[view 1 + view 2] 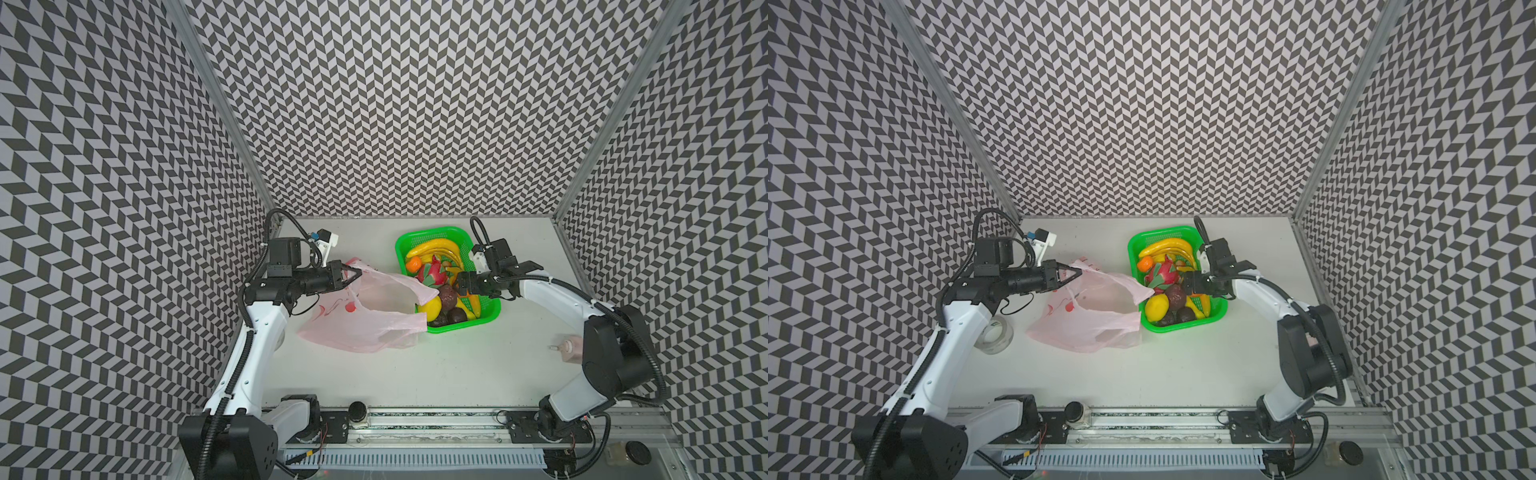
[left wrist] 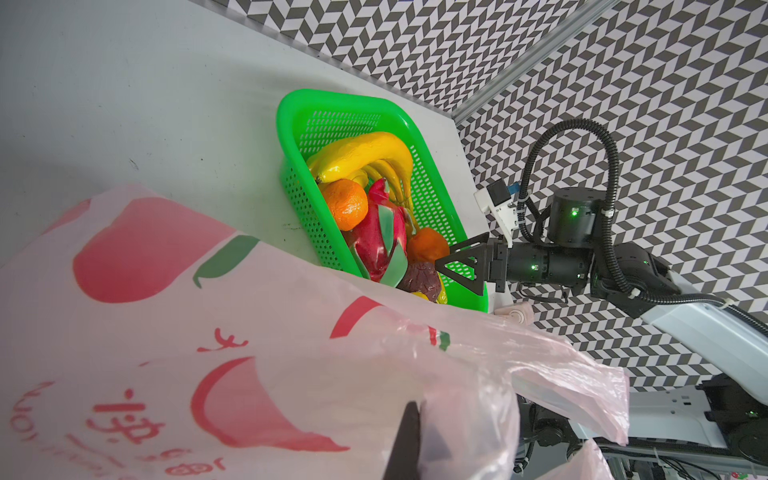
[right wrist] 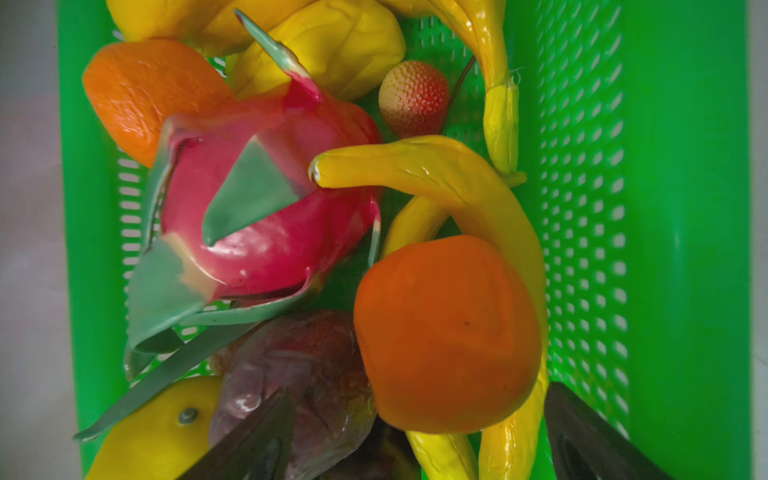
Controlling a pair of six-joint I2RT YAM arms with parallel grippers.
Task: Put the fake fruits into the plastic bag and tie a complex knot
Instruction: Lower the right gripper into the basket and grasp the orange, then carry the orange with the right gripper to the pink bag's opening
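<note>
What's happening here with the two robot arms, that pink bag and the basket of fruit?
The left hand is shut on the rim of the plastic bag, holding its mouth lifted toward the green basket. The right hand hangs open low over the fake fruits in that basket, nearest an orange, holding nothing. No fruit shows in the bag, and it is not tied.

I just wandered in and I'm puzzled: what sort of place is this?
Most likely a robot test booth, not a kitchen. Patterned panels wall in a small white table. A left arm and a right arm stand on a metal rail at its near edge. Glossy toy fruits fill a green basket.
</note>
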